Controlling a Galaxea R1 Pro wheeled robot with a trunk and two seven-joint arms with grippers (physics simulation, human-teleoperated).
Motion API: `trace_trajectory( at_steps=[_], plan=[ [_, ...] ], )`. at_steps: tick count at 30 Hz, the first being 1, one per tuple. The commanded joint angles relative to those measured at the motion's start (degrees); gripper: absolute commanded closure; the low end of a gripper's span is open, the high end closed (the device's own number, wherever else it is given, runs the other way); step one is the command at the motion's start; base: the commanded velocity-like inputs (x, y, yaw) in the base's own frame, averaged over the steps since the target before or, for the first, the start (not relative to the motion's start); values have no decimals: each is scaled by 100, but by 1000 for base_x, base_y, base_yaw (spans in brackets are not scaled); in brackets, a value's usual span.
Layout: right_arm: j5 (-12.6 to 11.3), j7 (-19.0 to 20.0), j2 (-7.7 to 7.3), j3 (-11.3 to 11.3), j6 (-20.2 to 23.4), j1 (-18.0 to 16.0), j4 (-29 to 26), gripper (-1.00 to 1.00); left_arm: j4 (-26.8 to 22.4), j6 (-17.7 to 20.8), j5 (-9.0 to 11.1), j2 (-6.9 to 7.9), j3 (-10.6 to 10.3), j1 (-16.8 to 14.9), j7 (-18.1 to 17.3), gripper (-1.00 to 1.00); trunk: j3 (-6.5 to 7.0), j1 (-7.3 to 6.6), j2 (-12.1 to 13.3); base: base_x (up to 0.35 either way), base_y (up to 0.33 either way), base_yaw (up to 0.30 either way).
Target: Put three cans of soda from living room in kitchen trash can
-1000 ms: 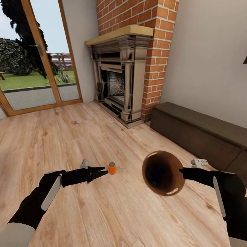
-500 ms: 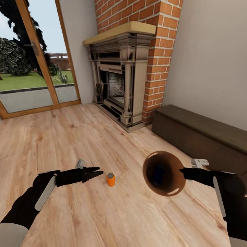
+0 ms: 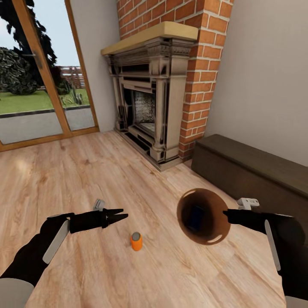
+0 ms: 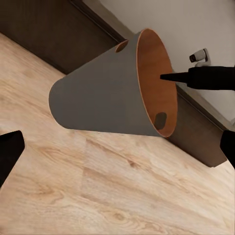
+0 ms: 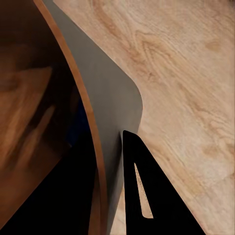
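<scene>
One orange can of soda (image 3: 136, 241) stands upright on the light wood floor, nearer to me than my left gripper's tips and a little to their right. My left gripper (image 3: 125, 213) hovers open above the floor, with nothing between its fingers. The brown trash can (image 3: 203, 216) hangs tilted in the air, its mouth turned toward my head, and my right gripper (image 3: 226, 215) is shut on its rim. A blue can (image 3: 196, 217) lies inside it. In the left wrist view the trash can (image 4: 110, 95) shows from the side. One right finger (image 5: 142, 196) presses its outer wall.
A brick fireplace (image 3: 149, 107) stands ahead. A long low dark bench (image 3: 256, 175) runs along the right wall, just behind the held bin. A glass door (image 3: 34, 85) to the garden is at the left. Wood floor (image 3: 85, 171) stretches between me and the fireplace.
The whole view has shifted with the camera. The orange can, once at the left gripper's tips, now shows lower and nearer to me. Both grippers keep their pose and the bin stays held.
</scene>
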Motion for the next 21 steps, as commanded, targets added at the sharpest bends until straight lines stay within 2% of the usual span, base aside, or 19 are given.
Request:
trace_trajectory(
  at_steps=[1,6,15,21],
  plan=[
    [-156,30,0,0,30,-3,-2,100,0,0,0,0,0,-1,0,-100,1,-1,0,338,0,0],
    [-150,11,29,-9,30,-3,-7,100,0,0,7,-1,0,-3,0,-100,1,-1,0,338,0,-44],
    [-149,7,47,-23,30,-3,-7,100,0,0,24,-1,0,-4,-6,-100,1,-1,0,338,0,-203],
    [-152,12,44,-26,30,-3,-4,100,0,-2,35,-1,0,-2,-8,-100,1,-1,0,337,0,-30]
  ],
)
